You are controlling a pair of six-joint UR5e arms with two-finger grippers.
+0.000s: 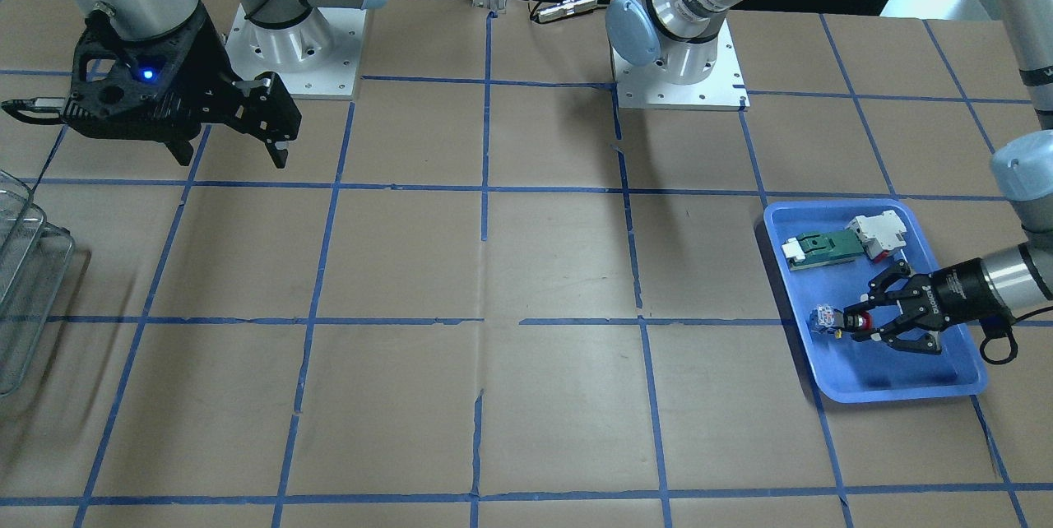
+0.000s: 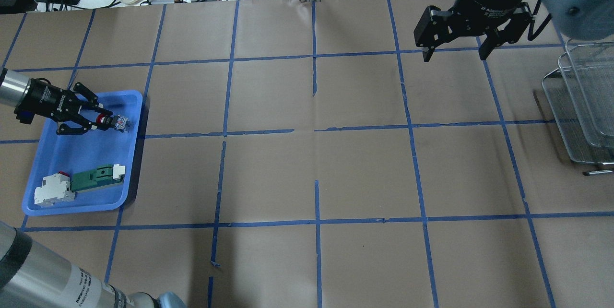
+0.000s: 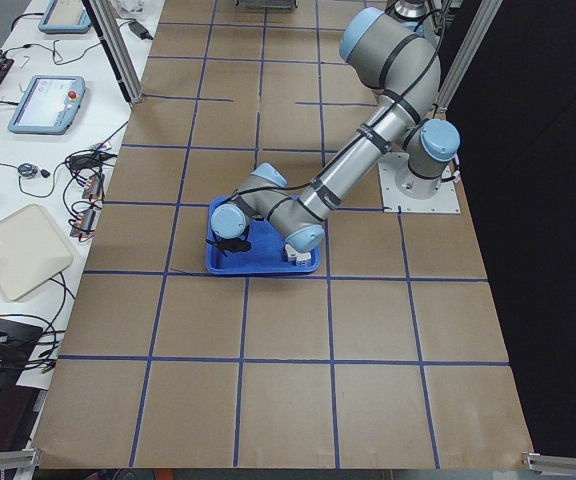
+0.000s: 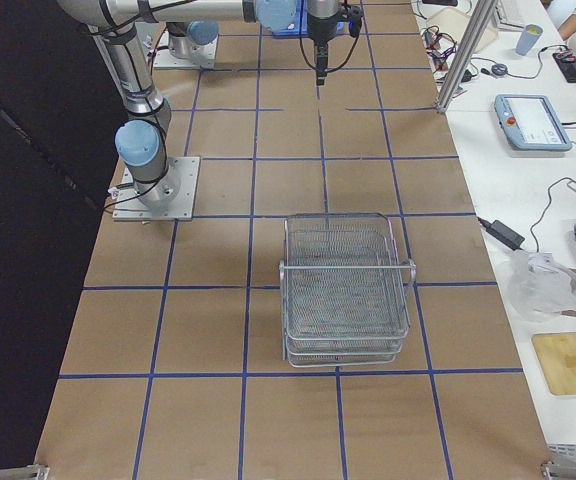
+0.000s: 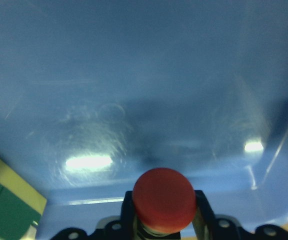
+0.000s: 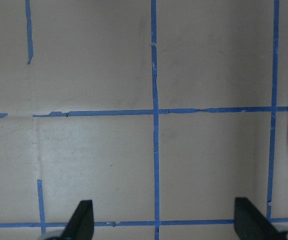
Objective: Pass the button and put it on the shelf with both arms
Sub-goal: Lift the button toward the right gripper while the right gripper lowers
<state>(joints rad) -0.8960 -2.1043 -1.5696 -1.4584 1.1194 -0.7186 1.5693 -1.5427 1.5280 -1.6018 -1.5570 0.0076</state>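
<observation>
Covering the whole workspace is the table (image 2: 316,173), its brown paper taped into blue squares. On it the shelf (image 4: 346,290) stands at the far end from the tray (image 2: 91,159), well apart from it. The right gripper (image 2: 453,56) hangs over the table between tray and shelf, much nearer the shelf. Its 2 jaws are spread wide with nothing between them. The left gripper (image 2: 96,121) is raised above the tray floor, its jaws drawn in on the button (image 1: 829,321) just behind the red head (image 5: 164,200). The blue-and-white contact block sticks out past the fingertips toward the tray wall on the shelf side. The button has left the tray floor. A green part (image 2: 96,177) and a white block (image 2: 53,194) lie at the tray's other end, apart from the grip. The step in hand looks like the pick-up, with the hand-over and placing not yet done. To do it well, the grip should be firm on the black body, since the round head gives little to hold. The lift should go straight up until the contact block is above the tray wall, and only then out of the tray toward the shelf. Keeping the contact block free gives the right gripper something to take. The left should let go only once the right has closed on the button.
</observation>
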